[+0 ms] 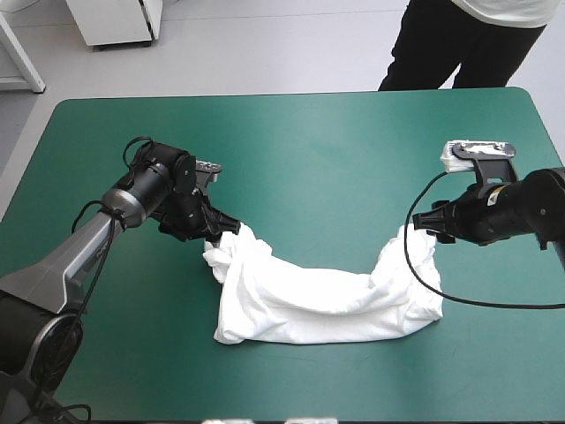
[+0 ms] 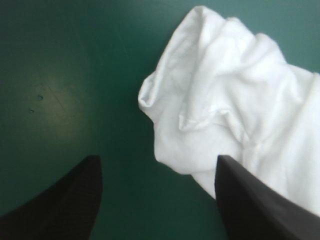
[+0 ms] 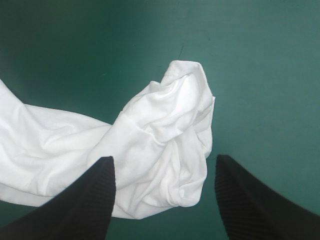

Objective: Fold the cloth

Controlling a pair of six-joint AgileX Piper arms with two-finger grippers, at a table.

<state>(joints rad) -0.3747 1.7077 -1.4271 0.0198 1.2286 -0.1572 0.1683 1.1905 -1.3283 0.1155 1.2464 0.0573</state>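
- The desk (image 1: 309, 132) has a teal-green cover and rounded corners. Its whole far half is bare, from the left edge to the right edge.
- Bare cover also runs down both sides of the desk, outside each arm. A narrower bare strip lies along the near edge.
- The T-shirt (image 1: 309, 305) lies on the near half of the desk, around the middle. It is a long, crumpled white band, well clear of every edge.
- The middle of the band sags toward the near edge. Both ends curve up toward the far edge and finish in bunched lumps.
- The left hand (image 1: 221, 225) sits at the left bunched end of the T-shirt. Its two black fingers (image 2: 65, 200) stand wide apart and grip nothing.
- In the left wrist view one finger is over bare cover. The other overlaps the cloth's edge, and a rumpled fold lies ahead between them.
- The right hand (image 1: 422, 221) sits at the right bunched end, its fingers likewise spread and holding nothing.
- In the right wrist view the crumpled lump lies between and just ahead of the fingers, with bare cover beyond it.
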